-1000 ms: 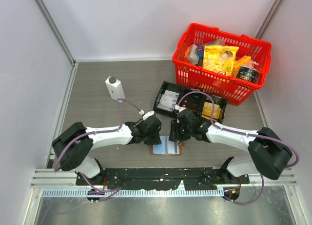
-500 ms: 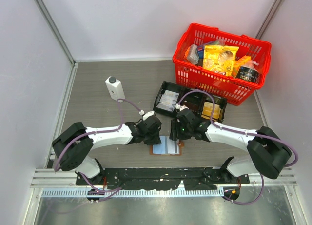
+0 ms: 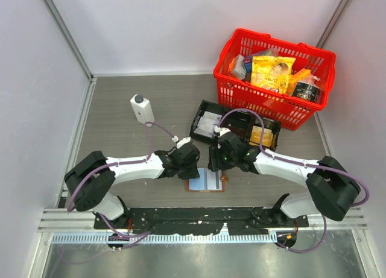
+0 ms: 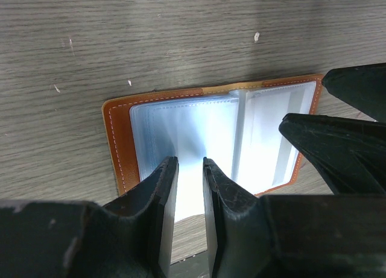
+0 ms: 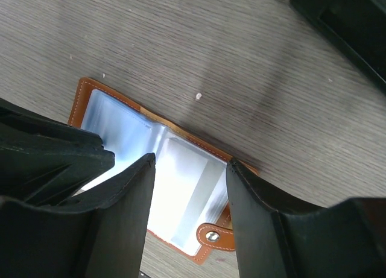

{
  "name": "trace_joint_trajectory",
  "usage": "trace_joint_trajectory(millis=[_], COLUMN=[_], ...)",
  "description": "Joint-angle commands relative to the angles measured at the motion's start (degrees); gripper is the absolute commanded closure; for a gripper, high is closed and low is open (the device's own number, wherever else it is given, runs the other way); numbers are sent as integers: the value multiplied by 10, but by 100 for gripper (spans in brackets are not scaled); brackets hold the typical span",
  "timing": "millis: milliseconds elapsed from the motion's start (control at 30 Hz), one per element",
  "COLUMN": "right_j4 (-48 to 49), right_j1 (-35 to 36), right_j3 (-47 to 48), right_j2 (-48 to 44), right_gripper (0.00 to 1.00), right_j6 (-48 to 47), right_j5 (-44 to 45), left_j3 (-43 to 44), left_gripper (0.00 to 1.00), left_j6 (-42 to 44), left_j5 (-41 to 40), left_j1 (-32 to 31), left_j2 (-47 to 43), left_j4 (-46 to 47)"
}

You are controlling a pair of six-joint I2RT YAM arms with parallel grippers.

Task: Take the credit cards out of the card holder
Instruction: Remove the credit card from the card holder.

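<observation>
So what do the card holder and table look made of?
The card holder: tan leather or imitation, matte, pale stitching along its edge; pockets look like glossy clear plastic. The table: grey wood-grain surface, likely laminate, matte.

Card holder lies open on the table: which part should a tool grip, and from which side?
Probably the small snap tab sticking out past its right edge, approached from the robot's right, where the right tool hangs open. The rest of the card holder lies spread flat on the table, with no raised edge to pinch.
</observation>
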Motion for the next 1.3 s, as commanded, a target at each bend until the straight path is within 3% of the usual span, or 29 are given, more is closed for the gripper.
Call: trace_joint_trajectory(millis=[0, 667, 967, 1267], right_j4=[29, 18, 2, -5], right_j1=[-2, -3, -11, -12], right_j3=[18, 6, 14, 18], right_j2=[11, 18, 14, 22], right_gripper=[44, 48, 45, 45], right_j6=[-20, -49, -68, -73], right_j5=[-17, -49, 1, -40], left_j3=[-19, -14, -10, -7], left_gripper=[72, 72, 72, 72], left_j6=[4, 4, 6, 7], left_j5=[-23, -23, -23, -25], left_j1=[-2, -2, -2, -2], left_j2=[5, 10, 15, 16], left_j4=[-56, -57, -57, -61])
